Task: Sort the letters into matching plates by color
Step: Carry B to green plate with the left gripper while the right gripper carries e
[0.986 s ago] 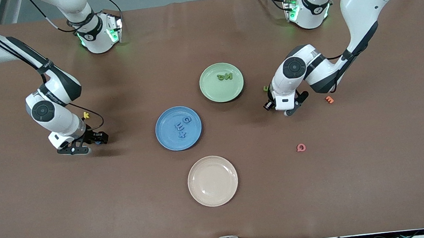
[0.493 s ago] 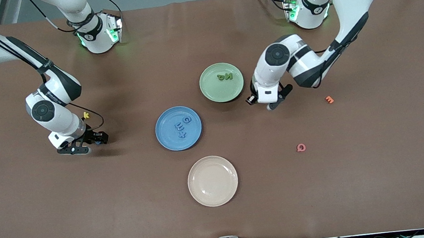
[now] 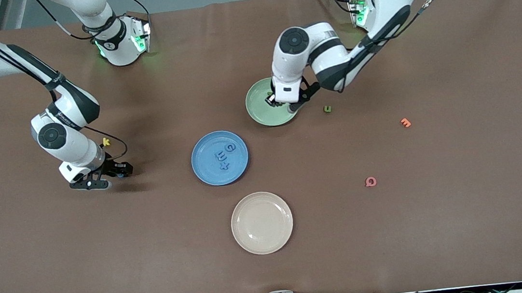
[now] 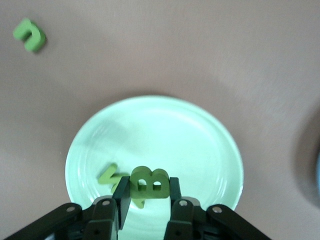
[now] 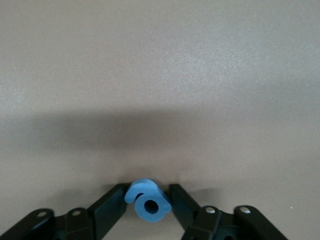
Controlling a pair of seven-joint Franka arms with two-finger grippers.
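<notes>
My left gripper (image 3: 280, 101) hangs over the pale green plate (image 3: 257, 114), shut on a green letter B (image 4: 150, 181). Under it in that plate (image 4: 200, 130) lies another green letter (image 4: 108, 175). A green letter (image 3: 328, 108) rests on the table beside the plate, toward the left arm's end. The blue plate (image 3: 205, 168) holds three blue letters (image 3: 221, 156). Toward the right arm's end, my right gripper (image 3: 118, 173) is down at the table, its fingers (image 5: 107, 207) against both sides of a blue letter (image 5: 148, 204).
A cream plate (image 3: 261, 222) lies nearer the front camera than the blue plate. A yellow letter (image 3: 106, 142) sits by the right gripper. An orange letter (image 3: 405, 122) and a pink letter (image 3: 370, 182) lie toward the left arm's end.
My left arm has swung from beside the loose green letter to over the green plate, carrying the B. The right arm has kept its place at the blue letter.
</notes>
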